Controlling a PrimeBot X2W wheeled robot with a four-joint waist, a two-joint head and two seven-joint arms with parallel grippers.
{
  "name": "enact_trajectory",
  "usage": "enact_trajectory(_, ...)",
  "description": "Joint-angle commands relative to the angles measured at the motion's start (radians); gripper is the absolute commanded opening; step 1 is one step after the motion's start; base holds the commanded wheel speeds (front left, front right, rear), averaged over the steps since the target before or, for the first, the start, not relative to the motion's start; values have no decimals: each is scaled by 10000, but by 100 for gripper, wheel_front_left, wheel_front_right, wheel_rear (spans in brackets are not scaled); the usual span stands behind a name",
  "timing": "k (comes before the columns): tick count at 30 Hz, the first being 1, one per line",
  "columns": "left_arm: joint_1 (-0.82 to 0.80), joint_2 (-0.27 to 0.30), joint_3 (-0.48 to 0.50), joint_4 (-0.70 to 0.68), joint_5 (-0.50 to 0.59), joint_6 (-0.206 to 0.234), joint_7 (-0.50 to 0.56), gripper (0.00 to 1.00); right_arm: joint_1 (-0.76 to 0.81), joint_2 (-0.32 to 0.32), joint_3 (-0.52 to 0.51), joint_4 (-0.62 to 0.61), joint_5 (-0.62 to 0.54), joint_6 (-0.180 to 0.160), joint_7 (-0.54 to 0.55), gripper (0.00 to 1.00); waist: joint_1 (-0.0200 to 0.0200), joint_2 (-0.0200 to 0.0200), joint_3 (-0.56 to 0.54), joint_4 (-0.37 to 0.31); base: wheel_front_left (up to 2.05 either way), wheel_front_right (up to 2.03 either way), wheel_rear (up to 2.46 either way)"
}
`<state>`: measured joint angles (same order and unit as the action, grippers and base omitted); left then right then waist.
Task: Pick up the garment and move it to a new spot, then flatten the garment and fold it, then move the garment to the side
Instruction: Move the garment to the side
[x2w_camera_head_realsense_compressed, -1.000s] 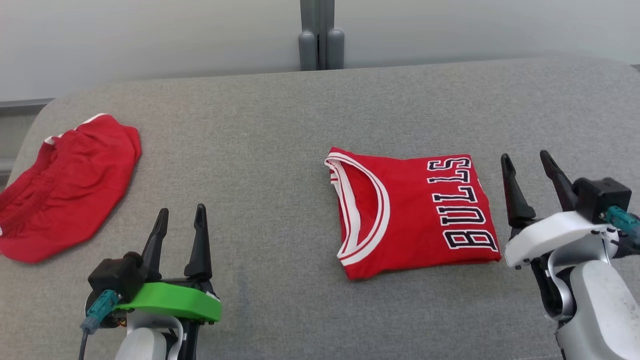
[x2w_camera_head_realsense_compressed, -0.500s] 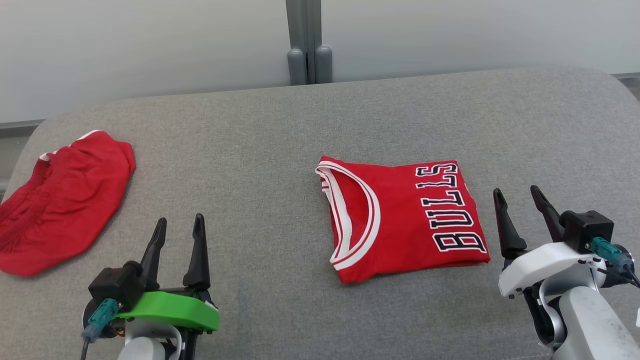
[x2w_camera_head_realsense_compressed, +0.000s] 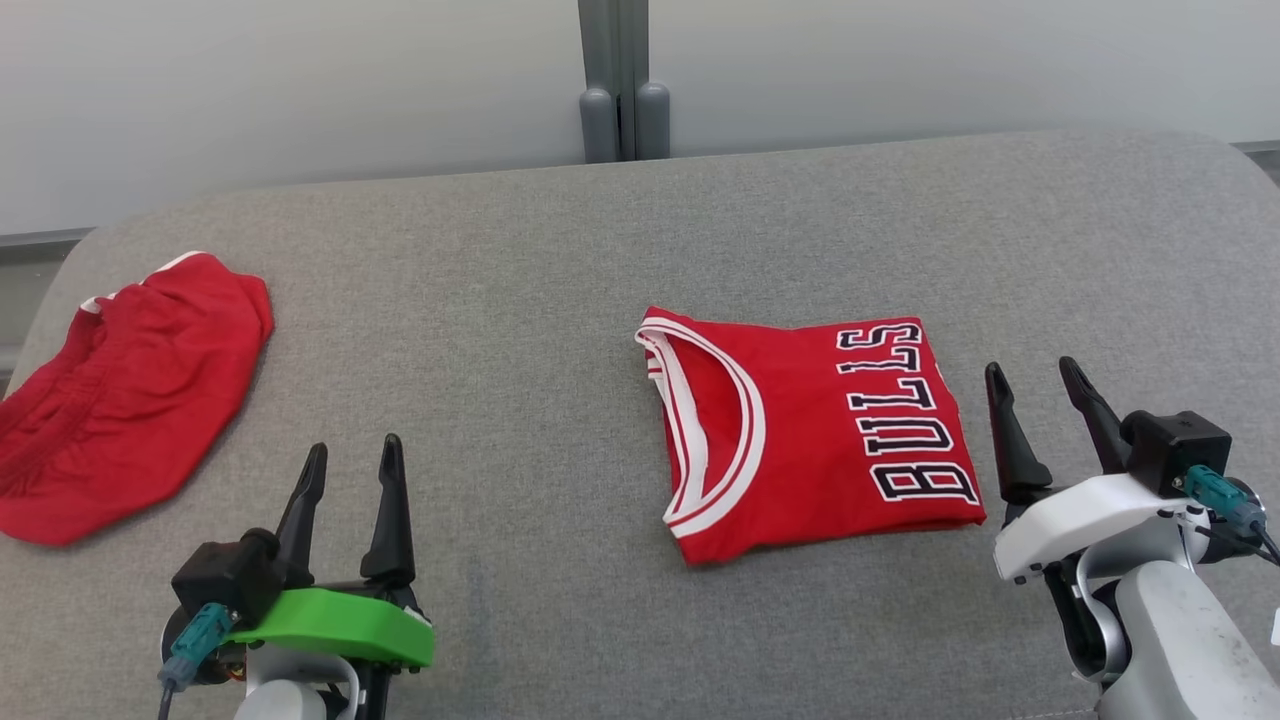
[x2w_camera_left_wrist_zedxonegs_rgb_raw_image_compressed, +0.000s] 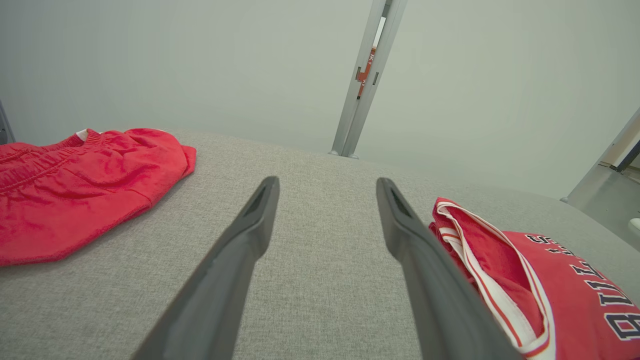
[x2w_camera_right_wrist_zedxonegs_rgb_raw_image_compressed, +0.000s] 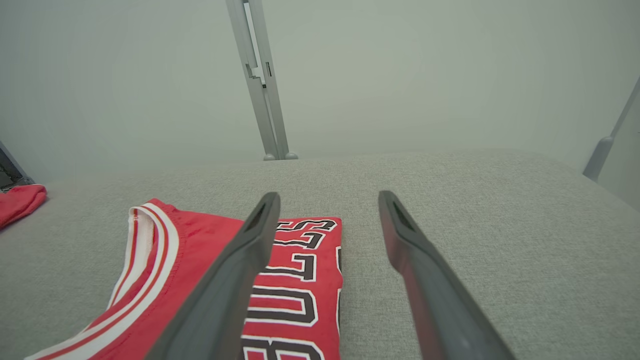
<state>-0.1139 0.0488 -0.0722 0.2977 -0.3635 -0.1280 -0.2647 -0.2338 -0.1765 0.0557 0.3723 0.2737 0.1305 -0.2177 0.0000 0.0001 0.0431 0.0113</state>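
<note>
- Head view: one folded red jersey (x2w_camera_head_realsense_compressed: 810, 430) lies flat on the grey table (x2w_camera_head_realsense_compressed: 520, 300), right of the middle, with its white-trimmed neck opening toward the left and the letters BULLS along its right edge.
- The right gripper (x2w_camera_head_realsense_compressed: 1030, 367) stands just beside that lettered edge, not touching it, jaws spread and empty.
- The left gripper (x2w_camera_head_realsense_compressed: 354, 447) is well apart from the jersey, on its left, jaws likewise spread and empty.
- One pair of red shorts (x2w_camera_head_realsense_compressed: 120, 390) lies rumpled at the table's far left. That makes two garments and two grippers.
- Left wrist view: the left gripper (x2w_camera_left_wrist_zedxonegs_rgb_raw_image_compressed: 327, 181) has bare table between its two parted fingers. The jersey (x2w_camera_left_wrist_zedxonegs_rgb_raw_image_compressed: 565, 285) lies outside the right finger and the shorts (x2w_camera_left_wrist_zedxonegs_rgb_raw_image_compressed: 75, 185) far off to the left.
- Right wrist view: the right gripper (x2w_camera_right_wrist_zedxonegs_rgb_raw_image_compressed: 329, 195) is open over bare table. The jersey (x2w_camera_right_wrist_zedxonegs_rgb_raw_image_compressed: 200, 260) lies under and left of its left finger, and a corner of the shorts (x2w_camera_right_wrist_zedxonegs_rgb_raw_image_compressed: 17, 202) shows at the left edge.
</note>
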Motion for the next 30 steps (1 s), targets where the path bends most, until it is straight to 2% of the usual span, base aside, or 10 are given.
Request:
enact_trajectory(1,91,34,4,20,108,-40,10,100,-127,-3,-51,-5,-23,3,0,100,0,-1,18,9,0,0,0)
enact_trajectory(6,21,34,-34,-8,169,-40,10,100,-397,-112,-289,1,-88,5,638,100,0,-1,108,73,0,0,0)
enact_trajectory(14,-81,34,-118,-54,91,-40,10,100,-985,-274,-767,435,-146,5,3566,100,0,-1,516,541,0,0,0)
enact_trajectory(21,-335,34,-191,-146,-4,-40,10,100,-1363,-235,-1022,975,158,5,4866,100,0,-1,1125,1048,0,0,0)
enact_trajectory(30,-458,34,-141,-145,50,-40,11,100,-1273,-50,-688,1951,151,5,6020,100,0,-1,1397,1325,0,0,0)
